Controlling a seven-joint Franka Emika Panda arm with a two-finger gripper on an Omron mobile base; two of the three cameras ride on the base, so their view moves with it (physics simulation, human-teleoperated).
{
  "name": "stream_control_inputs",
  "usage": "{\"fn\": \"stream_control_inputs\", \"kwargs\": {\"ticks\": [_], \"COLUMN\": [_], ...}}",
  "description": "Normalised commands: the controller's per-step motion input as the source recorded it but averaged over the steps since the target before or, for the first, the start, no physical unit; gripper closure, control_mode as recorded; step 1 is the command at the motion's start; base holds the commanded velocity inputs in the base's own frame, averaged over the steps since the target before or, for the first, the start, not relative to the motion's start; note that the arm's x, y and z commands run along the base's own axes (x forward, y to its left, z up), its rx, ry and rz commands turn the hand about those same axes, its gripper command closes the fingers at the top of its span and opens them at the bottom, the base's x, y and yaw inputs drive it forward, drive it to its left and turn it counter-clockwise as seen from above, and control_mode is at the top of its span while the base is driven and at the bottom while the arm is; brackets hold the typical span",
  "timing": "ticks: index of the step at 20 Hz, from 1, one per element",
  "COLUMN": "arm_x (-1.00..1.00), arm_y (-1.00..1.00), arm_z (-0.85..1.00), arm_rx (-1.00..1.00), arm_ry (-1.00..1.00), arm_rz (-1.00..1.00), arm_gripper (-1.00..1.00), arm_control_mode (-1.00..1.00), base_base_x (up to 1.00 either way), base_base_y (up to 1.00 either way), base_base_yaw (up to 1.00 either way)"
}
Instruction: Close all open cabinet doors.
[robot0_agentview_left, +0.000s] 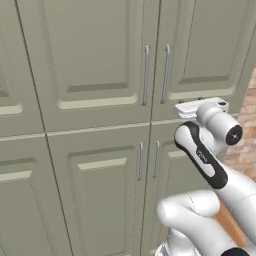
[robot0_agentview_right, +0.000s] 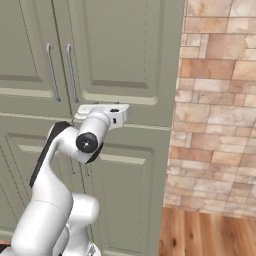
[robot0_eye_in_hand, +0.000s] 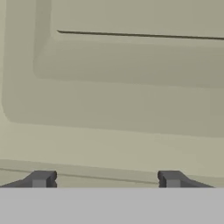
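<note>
Tall sage cabinet doors fill the wall ahead, and all those in view lie flush with their frames. The upper pair, left door (robot0_agentview_left: 90, 55) and right door (robot0_agentview_left: 210, 45), meet at two vertical silver handles (robot0_agentview_left: 146, 75); a lower pair (robot0_agentview_left: 100, 190) sits beneath. My gripper (robot0_eye_in_hand: 106, 178) is open, its dark fingertips (robot0_eye_in_hand: 40, 178) spread wide with nothing between them. They sit right up against the bottom rail of the upper right door (robot0_eye_in_hand: 131, 100). The white hand (robot0_agentview_right: 102, 111) presses close to that door just above the seam with the lower door (robot0_agentview_right: 125, 175).
A brick wall (robot0_agentview_right: 220, 100) adjoins the cabinets on the right, over a wooden floor (robot0_agentview_right: 210, 232). My own elbow and forearm (robot0_agentview_left: 205, 160) stand in front of the lower right door.
</note>
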Motion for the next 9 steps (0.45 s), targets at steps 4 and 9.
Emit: {"fn": "stream_control_inputs", "kwargs": {"ticks": [4, 9], "arm_x": [0.13, 0.03], "arm_y": [0.00, 0.00], "arm_z": [0.00, 0.00], "arm_rx": [0.00, 0.00], "arm_ry": [0.00, 0.00], "arm_rz": [0.00, 0.00], "arm_gripper": [-1.00, -1.00], "arm_control_mode": [-1.00, -1.00], "base_base_x": [0.00, 0.00], "base_base_y": [0.00, 0.00], "base_base_yaw": [0.00, 0.00]}}
